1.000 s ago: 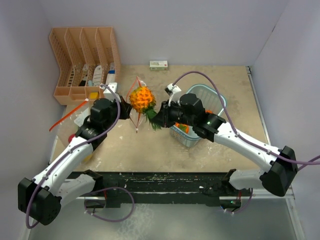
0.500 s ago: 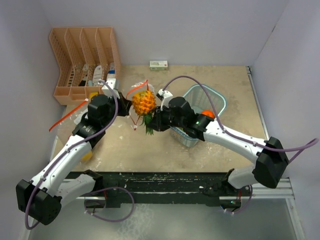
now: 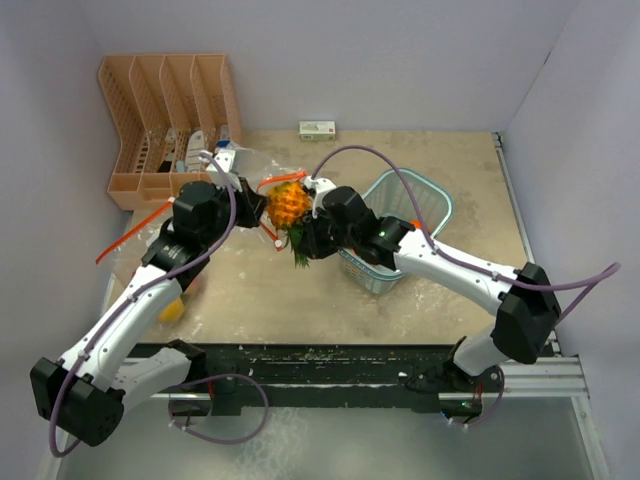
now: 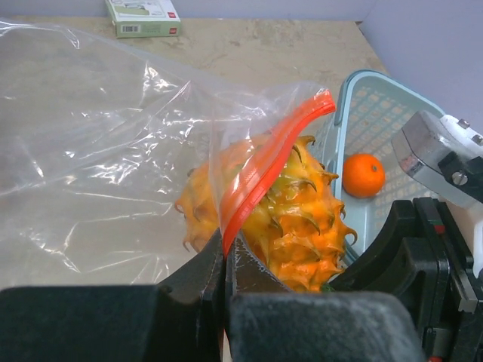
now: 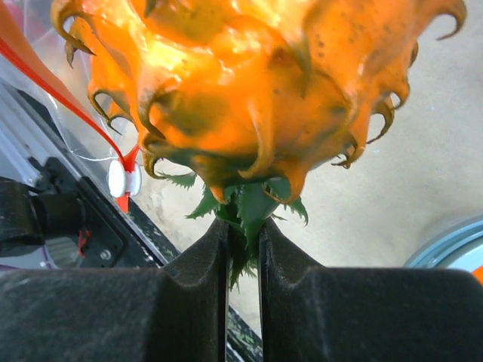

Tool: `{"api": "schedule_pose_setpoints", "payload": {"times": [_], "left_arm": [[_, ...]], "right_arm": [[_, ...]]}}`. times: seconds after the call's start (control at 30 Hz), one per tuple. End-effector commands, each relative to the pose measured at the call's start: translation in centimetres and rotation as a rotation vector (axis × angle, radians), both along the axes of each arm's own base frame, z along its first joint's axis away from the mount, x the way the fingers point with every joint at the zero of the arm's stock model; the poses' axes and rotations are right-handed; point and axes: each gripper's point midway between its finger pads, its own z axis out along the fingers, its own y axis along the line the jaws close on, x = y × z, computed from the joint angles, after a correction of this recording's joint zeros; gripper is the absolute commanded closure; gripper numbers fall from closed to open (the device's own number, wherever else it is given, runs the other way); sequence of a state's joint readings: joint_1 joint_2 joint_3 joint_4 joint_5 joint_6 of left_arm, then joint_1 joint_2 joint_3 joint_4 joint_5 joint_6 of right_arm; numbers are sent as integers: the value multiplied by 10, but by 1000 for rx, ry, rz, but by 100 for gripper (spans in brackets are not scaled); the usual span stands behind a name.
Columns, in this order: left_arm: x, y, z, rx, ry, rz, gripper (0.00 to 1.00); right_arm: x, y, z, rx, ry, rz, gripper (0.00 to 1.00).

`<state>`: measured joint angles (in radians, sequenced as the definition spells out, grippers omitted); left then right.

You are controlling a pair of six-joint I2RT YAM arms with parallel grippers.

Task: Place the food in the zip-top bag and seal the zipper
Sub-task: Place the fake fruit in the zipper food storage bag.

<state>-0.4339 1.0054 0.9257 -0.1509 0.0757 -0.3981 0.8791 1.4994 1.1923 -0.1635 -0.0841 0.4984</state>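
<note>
The toy pineapple [image 3: 288, 203] is orange and spiky with green leaves. My right gripper [image 3: 304, 238] is shut on its leaves [image 5: 253, 207] and holds its body at the mouth of the clear zip-top bag [image 4: 98, 143]. My left gripper [image 3: 250, 192] is shut on the bag's red-orange zipper strip [image 4: 260, 166], holding the mouth up beside the pineapple [image 4: 290, 219]. A white zipper slider [image 5: 123, 179] hangs at the strip's end. An orange [image 4: 363, 174] lies in the teal basket [image 3: 432, 196]. A yellow fruit [image 3: 172, 309] shows under my left arm.
An orange slotted rack [image 3: 170, 120] with small items stands at the back left. A small green-and-white box [image 3: 317, 129] lies at the back wall. The teal basket stands right of my right gripper. White walls close in both sides.
My right gripper has lowered the pineapple at the bag's mouth. My left gripper has lifted the zipper strip further back and closer to the pineapple.
</note>
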Motion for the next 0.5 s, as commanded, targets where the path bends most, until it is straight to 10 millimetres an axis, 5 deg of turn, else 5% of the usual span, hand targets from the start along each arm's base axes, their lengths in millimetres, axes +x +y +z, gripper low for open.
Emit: {"api": "schedule_pose_setpoints", "payload": {"times": [0.0, 0.3, 0.47], "left_arm": [[0, -25, 15, -11, -34, -136, 100], [-1, -25, 16, 27, -52, -161, 100], [-6, -29, 7, 40, -22, -196, 100]], "right_arm": [[5, 0, 12, -111, -36, 55, 100], [13, -26, -6, -338, -15, -24, 100], [9, -20, 5, -318, 16, -12, 100]]}}
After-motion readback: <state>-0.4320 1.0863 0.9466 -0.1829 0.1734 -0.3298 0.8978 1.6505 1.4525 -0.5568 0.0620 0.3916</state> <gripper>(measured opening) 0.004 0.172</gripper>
